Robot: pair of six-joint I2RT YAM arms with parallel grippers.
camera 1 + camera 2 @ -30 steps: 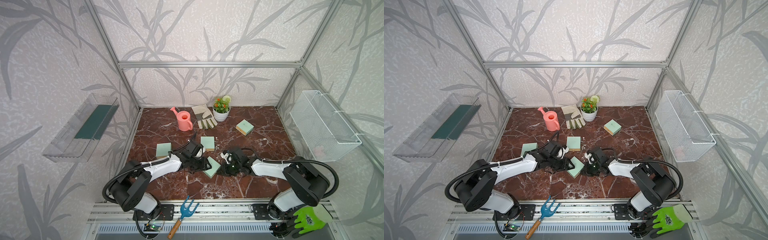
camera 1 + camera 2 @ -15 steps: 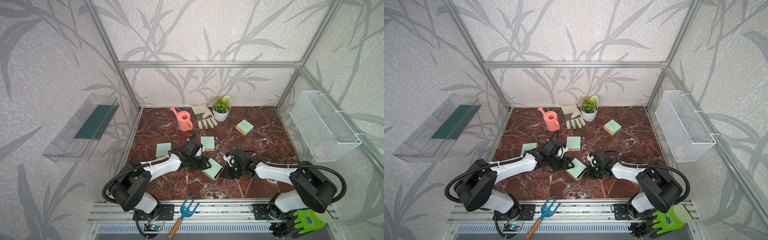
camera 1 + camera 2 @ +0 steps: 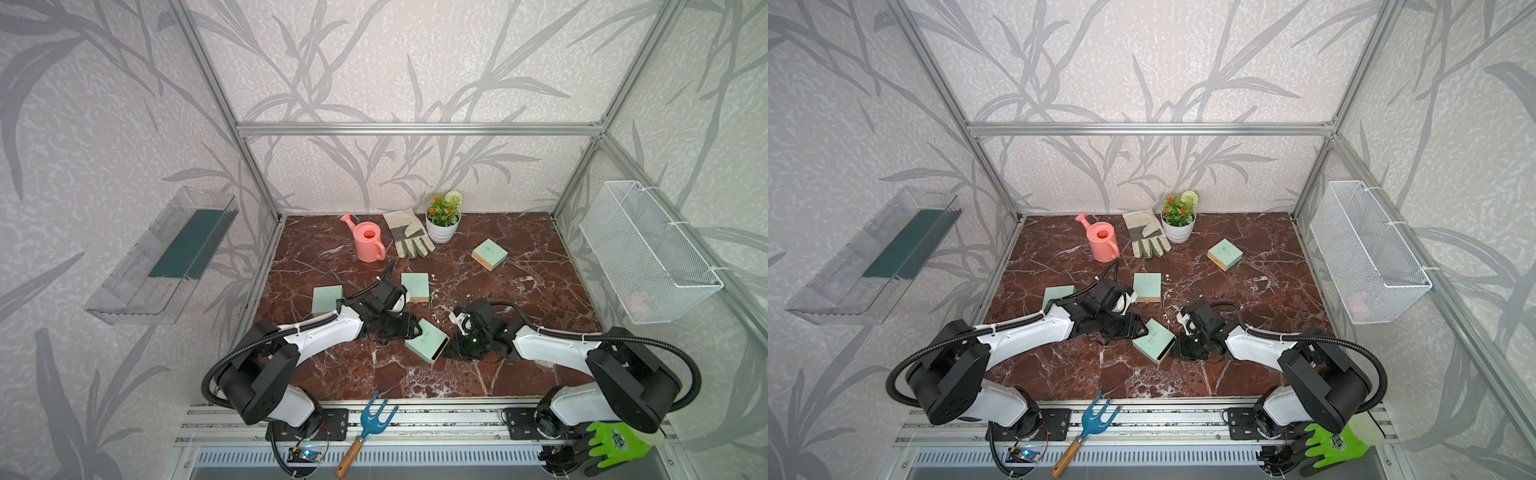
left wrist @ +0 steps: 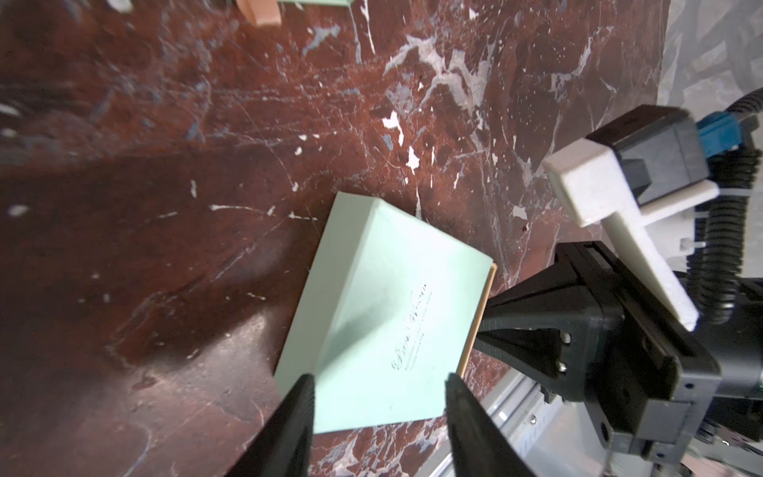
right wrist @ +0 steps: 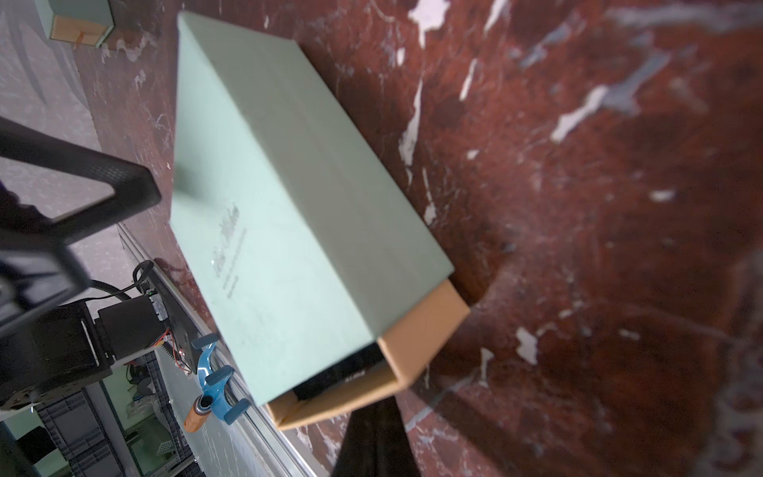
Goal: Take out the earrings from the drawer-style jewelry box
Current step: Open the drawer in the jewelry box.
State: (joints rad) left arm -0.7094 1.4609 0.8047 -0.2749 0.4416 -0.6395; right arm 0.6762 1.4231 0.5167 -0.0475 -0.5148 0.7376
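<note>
Right wrist view gives us the jewelry box (image 5: 289, 206) lying flat, its tan drawer (image 5: 421, 338) slid a little way out of the mint sleeve, with a dark slot showing inside. The right gripper (image 5: 373, 413) meets that drawer's front. Its jaws are pressed together to a point, and we cannot tell whether they pinch anything there. We cannot make out the earrings: the slot is too dark.

In the left wrist view the left gripper (image 4: 377, 378) stands spread at the box's opposite end, its fingers (image 4: 297, 417) astride the sleeve's edge. Whether they touch it we cannot say.

In both top views the box sits between the two grippers, near the front middle of the marble table (image 3: 519, 266). The left arm (image 3: 324, 332) and right arm (image 3: 548, 349) lie low and stretched inward, wrists close to the stone.

Three more mint boxes (image 3: 415, 286) lie farther back. Beyond them a pink watering can (image 3: 368, 241), a work glove (image 3: 407, 232) and a potted plant (image 3: 442, 224) stand by the leaf-papered rear wall. A wire basket (image 3: 648, 257) hangs on the right wall and a clear shelf (image 3: 162, 257) on the left.
</note>
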